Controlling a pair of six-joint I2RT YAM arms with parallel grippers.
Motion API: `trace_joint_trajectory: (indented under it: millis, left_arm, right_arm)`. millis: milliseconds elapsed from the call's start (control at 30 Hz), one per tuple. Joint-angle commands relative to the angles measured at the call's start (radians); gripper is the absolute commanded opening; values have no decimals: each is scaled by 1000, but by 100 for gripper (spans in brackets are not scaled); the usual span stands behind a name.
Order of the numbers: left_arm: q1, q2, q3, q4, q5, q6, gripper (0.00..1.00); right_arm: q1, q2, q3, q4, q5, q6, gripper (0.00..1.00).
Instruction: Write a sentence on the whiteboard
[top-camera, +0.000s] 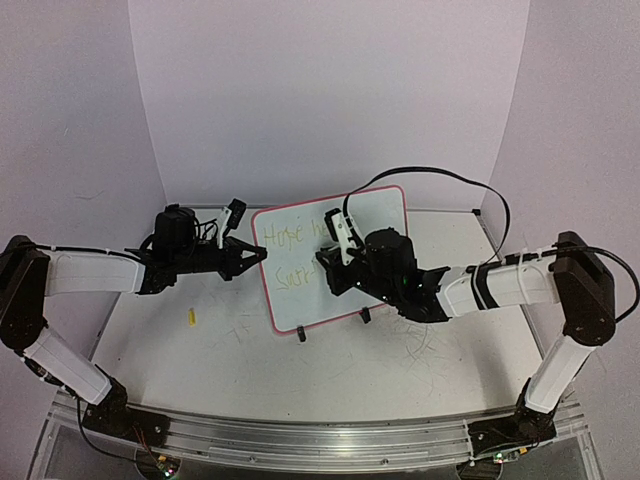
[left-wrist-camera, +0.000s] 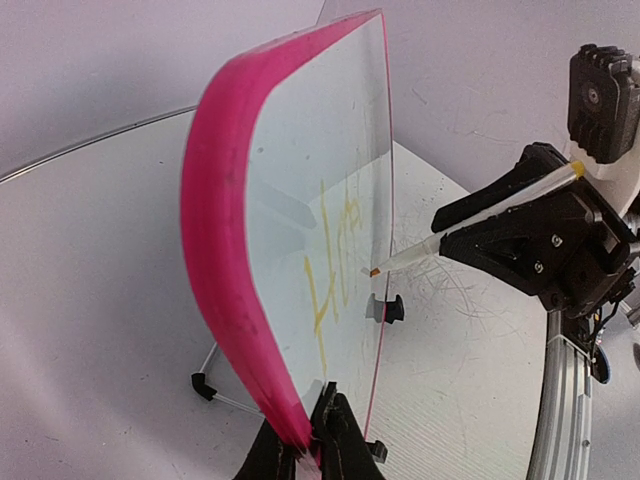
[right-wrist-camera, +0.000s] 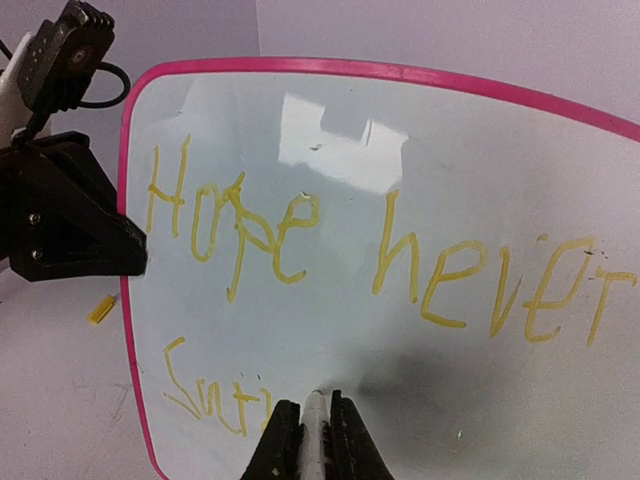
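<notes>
The whiteboard (top-camera: 300, 300) is standing on the table (top-camera: 250, 372), light, stiff, probably tippy. The left pincer (left-wrist-camera: 312, 430) is clamping its frame edge; the right pincer (right-wrist-camera: 315, 410) is gripping a marker (left-wrist-camera: 470, 225) at line 2.

Yellow handwriting (right-wrist-camera: 385, 250) on whiteboard (right-wrist-camera: 450, 150): top line "Hope never"; second line partial, roughly "Sur", remainder illegible.

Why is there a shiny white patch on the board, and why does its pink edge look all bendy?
Right wrist view: that patch is light glare on the whiteboard, above the sentence; a dark shadow sits beside the marker. Left wrist view: the wide lens likely curves the close pink frame.
</notes>
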Motion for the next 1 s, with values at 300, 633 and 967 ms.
trace_joint_trajectory:
  millis: [300, 633, 967]
  left_arm:
    - [5, 6, 23, -60, -111, 131, 0]
    - [3, 5, 23, -59, -110, 130, 0]
    - [0, 4, 22, -61, -113, 131, 0]
  right_arm:
    - [-3, 24, -4, 2, -14, 45, 0]
    - [2, 15, -53, -7, -6, 71, 0]
    - [1, 6, -76, -11, 55, 78, 0]
